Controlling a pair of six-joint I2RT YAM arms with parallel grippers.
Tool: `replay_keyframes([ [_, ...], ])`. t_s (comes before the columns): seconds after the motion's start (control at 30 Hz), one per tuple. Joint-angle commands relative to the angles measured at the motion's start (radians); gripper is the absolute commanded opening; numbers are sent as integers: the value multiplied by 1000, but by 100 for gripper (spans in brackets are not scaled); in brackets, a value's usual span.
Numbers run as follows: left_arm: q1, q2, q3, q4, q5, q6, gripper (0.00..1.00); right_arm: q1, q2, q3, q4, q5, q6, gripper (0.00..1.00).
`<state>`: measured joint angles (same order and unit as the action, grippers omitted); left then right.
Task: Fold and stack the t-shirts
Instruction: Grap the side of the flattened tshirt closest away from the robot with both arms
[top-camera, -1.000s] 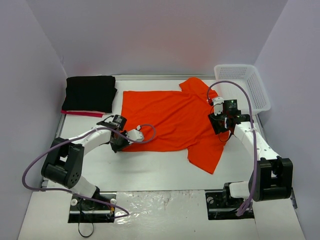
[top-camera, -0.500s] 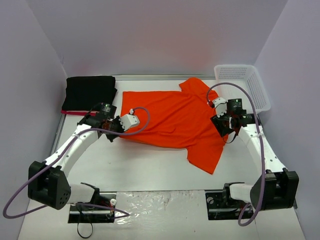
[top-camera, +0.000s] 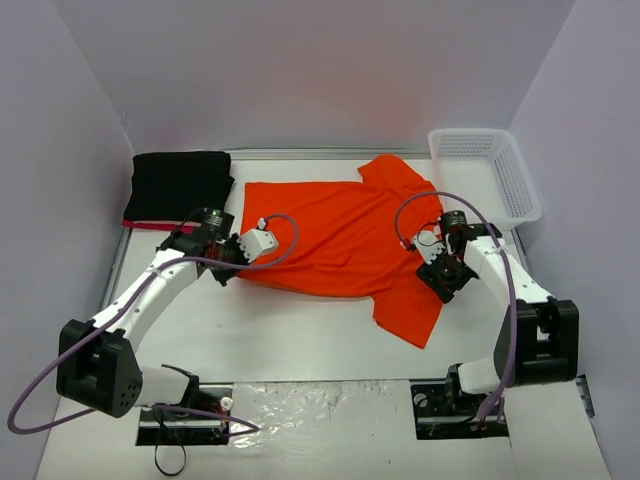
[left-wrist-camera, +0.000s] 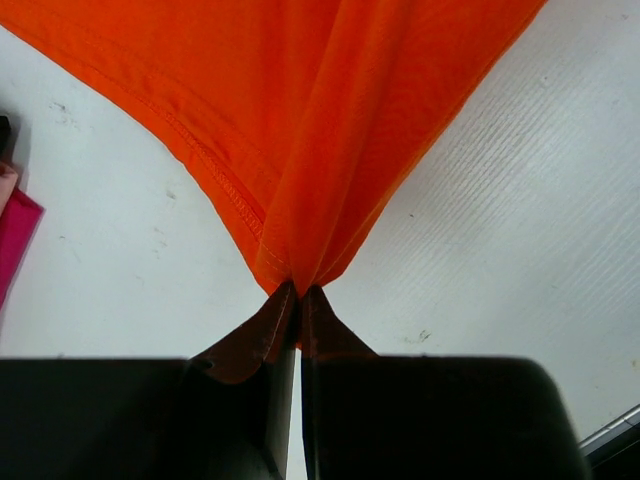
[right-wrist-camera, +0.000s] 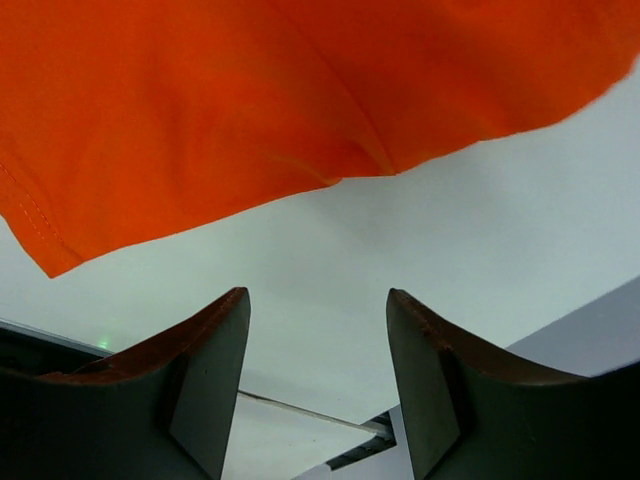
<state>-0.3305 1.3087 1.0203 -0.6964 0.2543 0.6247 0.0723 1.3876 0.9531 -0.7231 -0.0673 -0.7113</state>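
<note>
My left gripper is pressed shut on a hem corner of the orange shirt, which lies spread across the table. My right gripper hangs spread and empty beside the shirt's edge; it should pinch there so both corners lift level. Beyond, the black shirt sits folded on the pink shirt.
</note>
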Motion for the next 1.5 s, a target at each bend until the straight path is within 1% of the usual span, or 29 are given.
replay_keyframes([
  [0.0, 8, -28, -14, 9, -13, -23, 2, -6, 68, -13, -65, -9, -60, 53],
  [0.13, 10, -25, -26, 12, -13, -20, 2, -11, 134, 12, -53, -43, -73, 53],
  [0.37, 13, -23, -51, 32, -12, -14, 2, -32, 258, 90, 7, -74, -48, 52],
  [0.6, 22, -37, -72, 44, -15, -8, 2, -68, 375, 164, 50, -72, -19, 49],
  [0.97, 25, -19, -72, 49, -9, -13, 2, -68, 375, 79, 48, -72, -51, 49],
  [1.03, 25, -14, -65, 44, -6, -16, 2, -68, 370, 66, 48, -74, -59, 44],
  [1.07, 25, -14, -65, 43, -7, -16, 2, -68, 366, 59, 47, -74, -62, 41],
  [1.1, 25, -14, -63, 43, -9, -17, 3, -68, 363, 50, 47, -75, -68, 28],
  [1.17, 25, -19, -63, 41, -13, -16, 2, -66, 355, 42, 44, -65, -73, 12],
  [1.2, 25, -20, -63, 40, -16, -17, 2, -68, 344, 36, 42, -59, -74, 0],
  [1.3, 25, -32, -62, 32, -32, -13, 2, -68, 301, 27, 27, -42, -80, 0],
  [1.33, 25, -43, -65, 34, -49, -13, 2, -100, 271, 27, 13, -39, -83, 0],
  [1.47, 25, -74, -62, 18, -73, -10, 2, -127, 179, 41, -38, -42, -109, 0],
])
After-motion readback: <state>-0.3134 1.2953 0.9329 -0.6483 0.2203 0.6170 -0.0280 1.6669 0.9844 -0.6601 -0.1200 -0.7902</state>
